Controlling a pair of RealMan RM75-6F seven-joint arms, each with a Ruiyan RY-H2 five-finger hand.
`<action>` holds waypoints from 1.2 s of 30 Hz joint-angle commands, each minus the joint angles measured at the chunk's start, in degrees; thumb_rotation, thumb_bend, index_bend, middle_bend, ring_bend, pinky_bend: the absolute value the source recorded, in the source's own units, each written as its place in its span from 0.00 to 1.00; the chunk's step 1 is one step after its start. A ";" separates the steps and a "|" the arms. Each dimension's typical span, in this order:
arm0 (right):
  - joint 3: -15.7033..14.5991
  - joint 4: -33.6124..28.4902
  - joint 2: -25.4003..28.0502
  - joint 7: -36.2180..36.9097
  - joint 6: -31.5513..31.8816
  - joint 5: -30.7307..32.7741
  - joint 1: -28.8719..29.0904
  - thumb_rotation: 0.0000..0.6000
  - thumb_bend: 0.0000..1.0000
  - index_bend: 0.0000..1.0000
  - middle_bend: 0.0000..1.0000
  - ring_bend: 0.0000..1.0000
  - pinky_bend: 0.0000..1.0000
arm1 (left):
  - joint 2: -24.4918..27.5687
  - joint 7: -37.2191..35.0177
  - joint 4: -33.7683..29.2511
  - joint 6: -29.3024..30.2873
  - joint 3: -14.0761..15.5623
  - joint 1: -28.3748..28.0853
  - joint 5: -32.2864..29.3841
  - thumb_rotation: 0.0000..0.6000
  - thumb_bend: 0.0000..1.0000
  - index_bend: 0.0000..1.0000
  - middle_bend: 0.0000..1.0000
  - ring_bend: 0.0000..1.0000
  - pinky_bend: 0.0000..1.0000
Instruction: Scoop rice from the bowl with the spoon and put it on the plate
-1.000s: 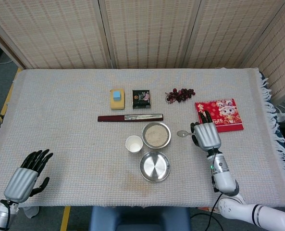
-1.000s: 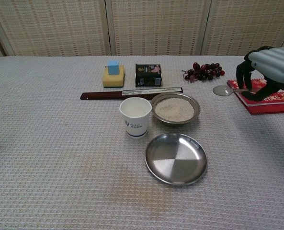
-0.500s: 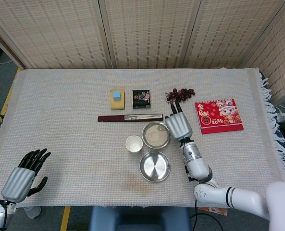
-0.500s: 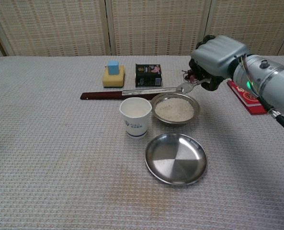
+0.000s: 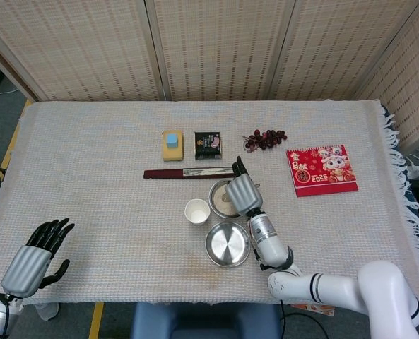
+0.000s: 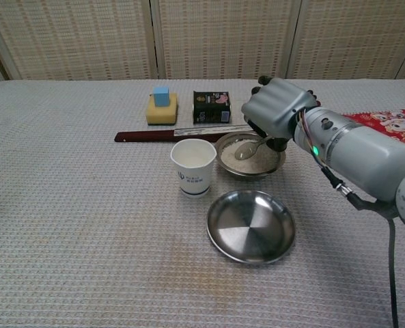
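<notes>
Right hand (image 6: 278, 109) over the bowl (image 6: 276, 162), fingers curled around the handle of the spoon (image 6: 246, 150); the spoon head, tilted down and to the left, lies on or just above the rice (image 6: 253, 158), contact not resolvable in either view; in the head view the hand covers most of the bowl and hides the spoon. Left hand (image 5: 34, 260) rests at the near-left edge of the table (image 5: 89, 169), well apart from the work, holding nothing, fingers extended and slightly spread. The plate (image 6: 250, 226) sits just in front of the bowl, bare of rice; a paper cup (image 6: 193, 166) stands just left of the bowl. Step in hand, as judged: the dip into the rice, the scoop itself not yet made. The next move would call for pushing the spoon head under the grains, levelling it, lifting clear of the rim, then a short carry toward the robot to the plate and a tilt to tip the rice out; the cup's nearness leaves little room on the left.
</notes>
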 commanded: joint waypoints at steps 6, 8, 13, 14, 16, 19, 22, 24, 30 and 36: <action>0.72 -1.82 -0.44 2.12 -1.13 4.38 0.55 1.00 0.33 0.96 0.56 0.10 0.00 | -0.12 0.32 -0.04 -0.13 0.12 -0.03 0.19 1.00 0.41 0.00 0.00 0.00 0.09; 0.76 -2.15 -0.48 2.64 -1.29 4.88 0.86 1.00 0.33 0.96 0.56 0.10 0.00 | -0.16 0.63 -0.22 -0.01 0.16 0.04 0.30 1.00 0.41 0.00 0.00 0.00 0.09; 1.01 -3.41 -0.13 5.01 -1.42 6.11 0.97 1.00 0.33 0.96 0.56 0.10 0.00 | -0.09 0.75 -0.34 0.32 0.17 0.25 0.33 1.00 0.41 0.00 0.00 0.00 0.09; 1.15 -3.74 0.05 5.52 -1.38 6.47 0.91 1.00 0.33 0.96 0.56 0.11 0.00 | -0.09 0.74 -0.32 0.36 0.19 0.27 0.36 1.00 0.41 0.00 0.00 0.00 0.09; 1.43 -4.44 0.61 6.60 -1.23 7.20 0.77 1.00 0.33 0.96 0.56 0.11 0.00 | -0.10 0.75 -0.26 0.33 0.21 0.27 0.37 1.00 0.41 0.00 0.00 0.00 0.09; 2.05 -5.50 1.55 8.83 -1.20 8.58 0.31 1.00 0.33 0.96 0.56 0.11 0.00 | -0.09 0.69 -0.23 0.25 0.17 0.25 0.29 1.00 0.41 0.00 0.00 0.00 0.09; 3.02 -6.75 2.61 12.42 -1.98 10.88 -0.60 1.00 0.33 0.96 0.56 0.11 0.00 | -0.08 0.63 -0.21 0.33 0.13 0.26 0.32 1.00 0.41 0.00 0.00 0.00 0.09; 3.34 -7.22 3.27 14.60 -2.63 11.99 -1.16 1.00 0.33 0.96 0.56 0.11 0.00 | -0.09 0.71 -0.22 0.39 0.16 0.29 0.40 1.00 0.41 0.00 0.00 0.00 0.09; 3.15 -7.83 5.09 21.96 -3.95 11.73 -3.05 1.00 0.33 0.96 0.56 0.11 0.00 | -0.25 1.08 -0.23 0.17 0.16 0.28 0.28 1.00 0.41 0.00 0.00 0.00 0.09; 2.52 -6.97 6.20 27.19 -4.82 10.46 -4.16 1.00 0.33 0.96 0.56 0.11 0.00 | -0.39 1.51 -0.37 -0.08 0.13 0.25 0.12 1.00 0.41 0.00 0.00 0.00 0.09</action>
